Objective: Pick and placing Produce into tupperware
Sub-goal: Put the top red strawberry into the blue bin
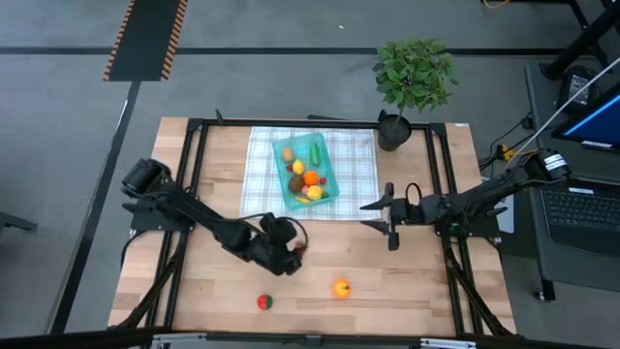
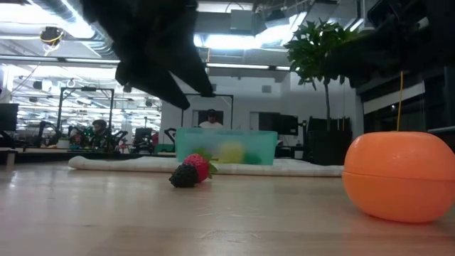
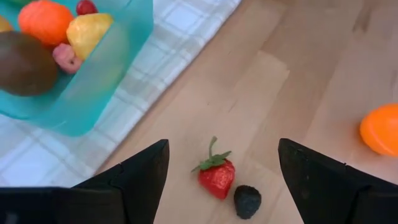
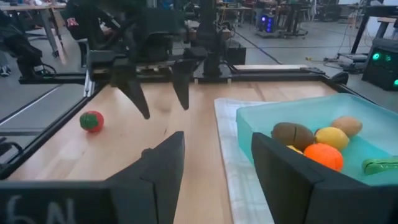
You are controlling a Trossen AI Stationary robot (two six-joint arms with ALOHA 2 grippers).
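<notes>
The left gripper [image 1: 288,254] hangs over the bare wood in front of the checked cloth [image 1: 354,160], its fingers spread wide with nothing between them. Below it on the table lie a strawberry [image 3: 217,177] and a blackberry [image 3: 247,201], just beside each other; from above both are almost wholly hidden under the gripper. The low view cuts the arm off at the top, so only the dark gripper shows.

The container [image 1: 287,189] sits on the cloth, holding an orange [image 3: 43,20], a lemon [image 3: 88,33], a kiwi [image 3: 23,62] and other pieces too small to name. Another orange [image 1: 341,288] and a red-and-green fruit [image 1: 264,301] lie near the table's front edge, well apart from it.

The right gripper [image 1: 378,215] waits by the cloth's right side, fingers apart and empty.
</notes>
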